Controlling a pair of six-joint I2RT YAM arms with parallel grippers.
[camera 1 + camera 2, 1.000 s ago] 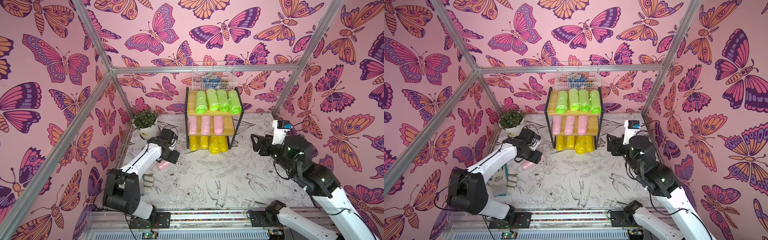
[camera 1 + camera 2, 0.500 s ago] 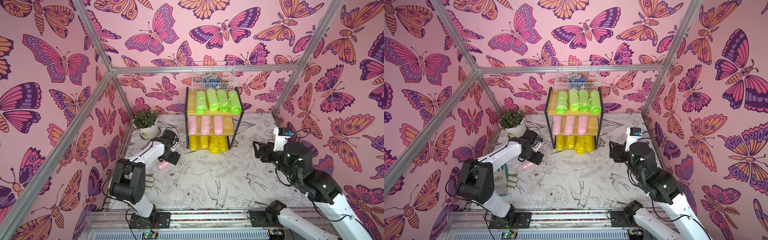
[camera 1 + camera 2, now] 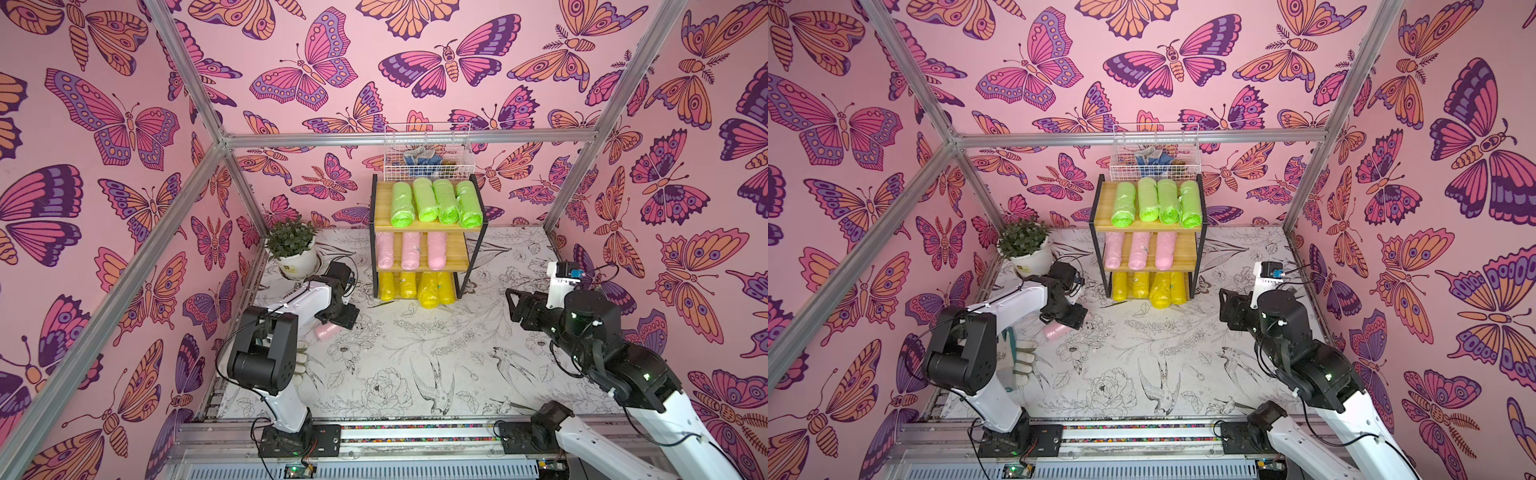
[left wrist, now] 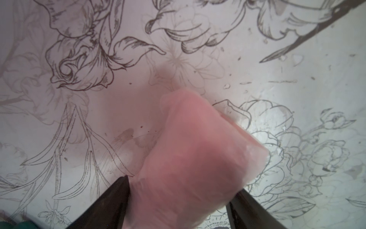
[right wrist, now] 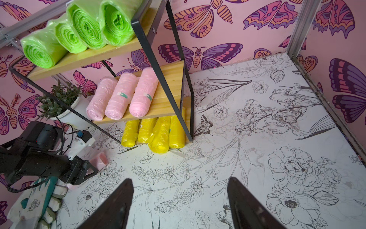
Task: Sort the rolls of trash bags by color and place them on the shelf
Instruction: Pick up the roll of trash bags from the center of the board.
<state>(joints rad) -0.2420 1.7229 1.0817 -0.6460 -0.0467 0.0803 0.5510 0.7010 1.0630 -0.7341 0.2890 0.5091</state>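
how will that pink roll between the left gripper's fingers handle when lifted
Pink roll: probably light and squashy, being rolled thin film. Its glossy wrap may slip against the left gripper. Cylindrical, so apt to roll if dropped.

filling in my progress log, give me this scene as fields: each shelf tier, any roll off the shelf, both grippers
shelf: three tiers, against the back wall
top tier: four green trash bag rolls
middle tier: three pink trash bag rolls, bare board to their right
bottom tier: four yellow trash bag rolls
off shelf: fourth pink roll, between the left gripper fingers; grip unclear
right gripper: open, empty
also: potted plant, white wire basket, work glove
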